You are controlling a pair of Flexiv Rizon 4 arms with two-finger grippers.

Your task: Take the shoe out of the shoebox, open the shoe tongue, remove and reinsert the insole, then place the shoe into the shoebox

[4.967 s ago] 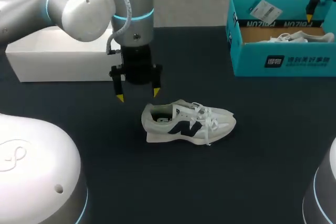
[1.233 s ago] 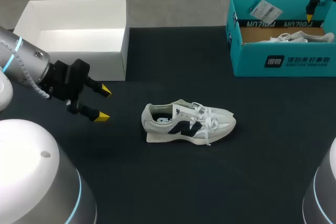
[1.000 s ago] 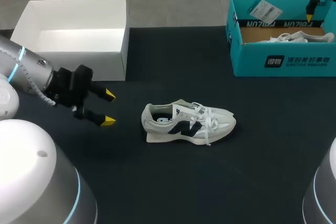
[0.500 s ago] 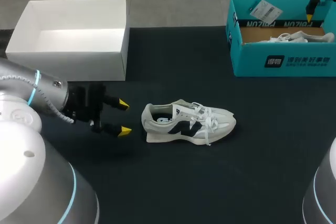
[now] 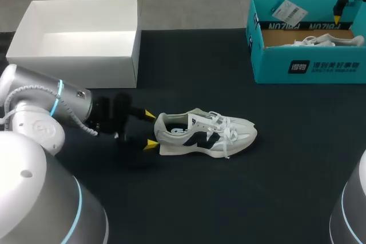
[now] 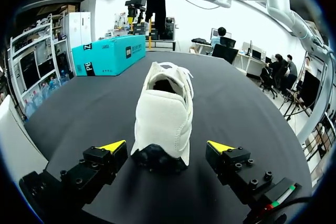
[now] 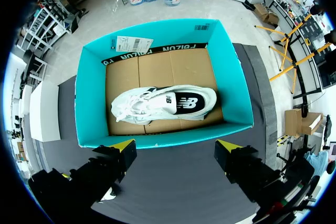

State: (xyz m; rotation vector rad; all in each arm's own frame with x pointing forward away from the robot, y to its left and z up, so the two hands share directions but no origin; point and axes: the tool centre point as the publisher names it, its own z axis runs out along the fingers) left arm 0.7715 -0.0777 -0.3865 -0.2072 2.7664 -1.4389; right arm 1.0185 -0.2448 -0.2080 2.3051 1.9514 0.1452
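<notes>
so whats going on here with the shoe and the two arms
A white shoe stands upright on the dark table, out of its box. The left gripper is low at the shoe's heel, open, with a yellow-tipped finger on each side of the heel and neither touching it. The right gripper hangs open above the teal shoebox, where a second shoe sits upright. Nothing is being held.
</notes>
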